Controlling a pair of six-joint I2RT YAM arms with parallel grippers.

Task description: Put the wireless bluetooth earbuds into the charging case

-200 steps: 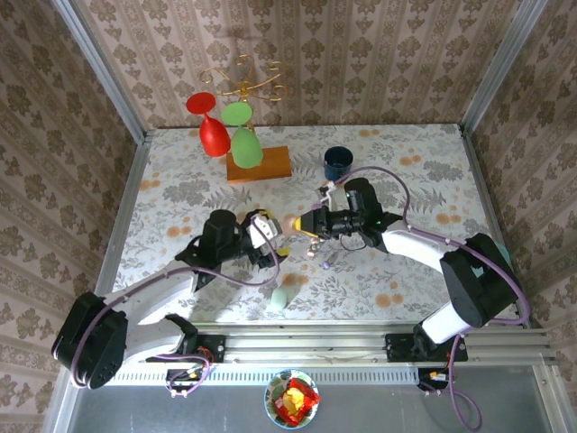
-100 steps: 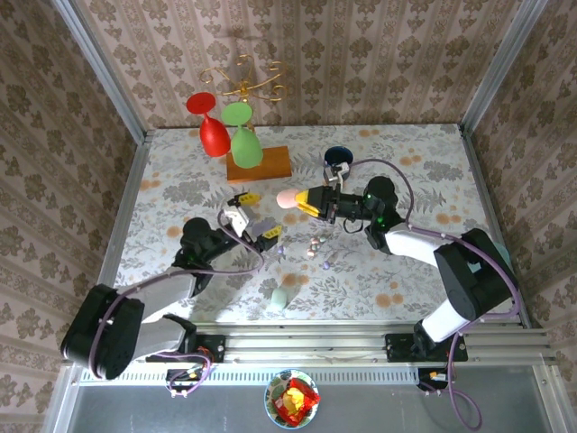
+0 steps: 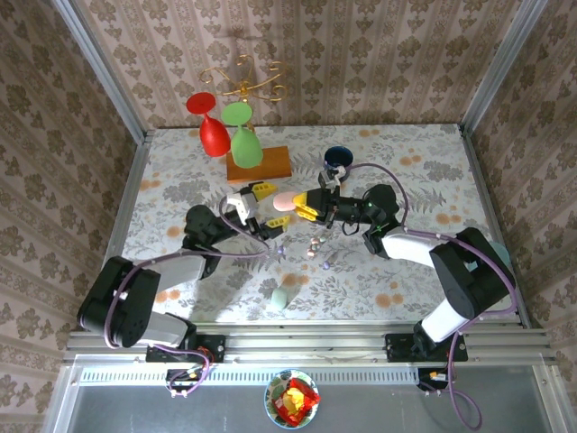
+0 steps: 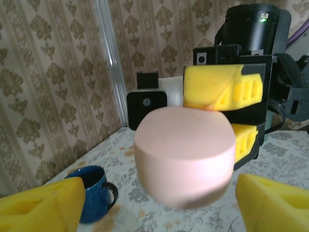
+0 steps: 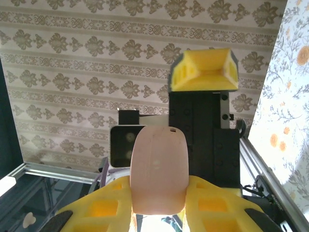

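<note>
Left jaws raised, flanking pink case clamped in right jaws.

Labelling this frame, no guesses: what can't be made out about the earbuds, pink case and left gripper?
Top view: tiny pale earbuds too small to count.
Left wrist view: pink oval case blurred close up; no lid seam shows.
Top view: left gripper too small to tell whether it touches the case; left wrist view's bottom edge cuts off its fingers.
</note>
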